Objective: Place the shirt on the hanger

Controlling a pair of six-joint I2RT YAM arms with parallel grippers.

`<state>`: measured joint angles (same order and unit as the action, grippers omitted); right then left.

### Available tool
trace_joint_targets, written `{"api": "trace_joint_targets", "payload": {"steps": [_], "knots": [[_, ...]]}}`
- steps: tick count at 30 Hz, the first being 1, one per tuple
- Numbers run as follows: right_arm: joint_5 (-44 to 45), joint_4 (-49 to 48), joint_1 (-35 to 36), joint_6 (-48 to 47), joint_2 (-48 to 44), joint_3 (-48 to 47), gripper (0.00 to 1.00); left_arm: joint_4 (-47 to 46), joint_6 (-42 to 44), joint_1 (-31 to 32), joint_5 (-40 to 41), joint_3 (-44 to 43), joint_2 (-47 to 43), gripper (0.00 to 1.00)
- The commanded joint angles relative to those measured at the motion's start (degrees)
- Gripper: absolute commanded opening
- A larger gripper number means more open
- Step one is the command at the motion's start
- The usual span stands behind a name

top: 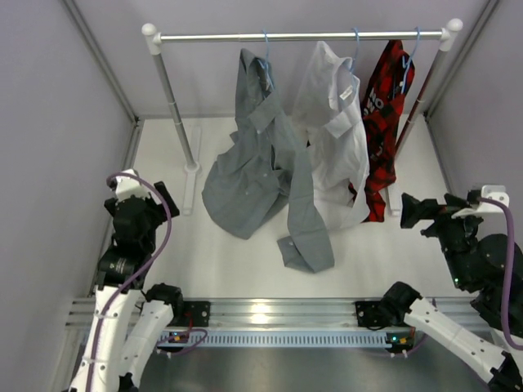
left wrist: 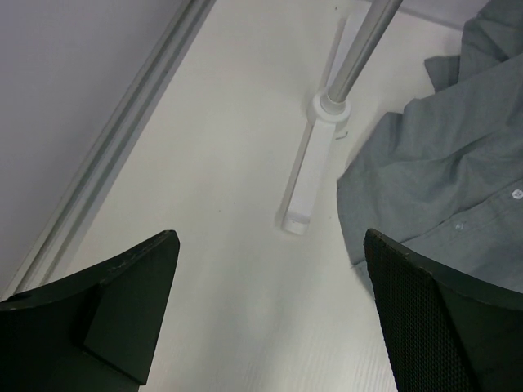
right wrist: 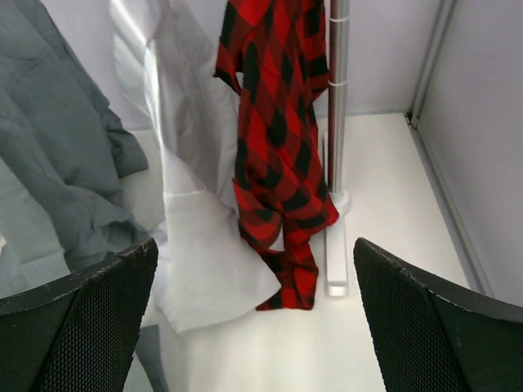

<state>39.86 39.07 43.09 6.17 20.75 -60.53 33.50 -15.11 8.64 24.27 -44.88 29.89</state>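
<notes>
Left claw (left wrist: 270,269) and right claw (right wrist: 255,273) gape empty; grey shirt (top: 257,163) leftmost of three on three hangers (top: 265,41)

The grey long-sleeved button-up shirt (top: 261,163) hangs from the thin light-blue wire hanger (top: 265,51) on the silver metal rail (top: 302,36). Its lower part is spread on the white table (top: 221,261), ahead and to the right of the jaws of the left gripper (left wrist: 270,261). The white rack foot (left wrist: 315,155) lies straight ahead of those jaws. The red-and-black checked shirt (right wrist: 278,122) hangs ahead of the jaws of the right gripper (right wrist: 254,261), with the white shirt (right wrist: 188,163) on its left and the metal rack post (right wrist: 337,98) on its right.
</notes>
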Motion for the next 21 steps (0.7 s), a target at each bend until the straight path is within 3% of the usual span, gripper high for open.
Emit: {"api": "trace_joint_targets", "payload": {"steps": [1, 4, 11, 16, 21], "knots": [[3.39, 5.14, -0.11, -0.72, -2.99, 2.08, 0.99, -1.15, -0.62, -1.17, -6.68, -0.65, 0.96, 0.98], [3.39, 5.14, -0.20, -1.69, -3.88, 3.58, 0.99, -0.19, 0.96, -0.56, -11.43, -0.03, -0.70, 0.98], [4.17, 4.44, -0.20, 1.90, -2.74, 7.00, 0.99, -0.36, 0.52, -0.56, -9.60, 3.83, -10.99, 0.98], [3.56, 4.44, -0.20, 3.84, -3.52, 8.32, 1.00, -0.54, 0.96, 0.14, -14.34, 4.01, -10.12, 0.98], [2.95, 3.38, -0.20, 4.90, -4.84, 11.22, 0.99, -0.45, 0.96, 1.20, -13.81, 4.10, -10.90, 0.98]]}}
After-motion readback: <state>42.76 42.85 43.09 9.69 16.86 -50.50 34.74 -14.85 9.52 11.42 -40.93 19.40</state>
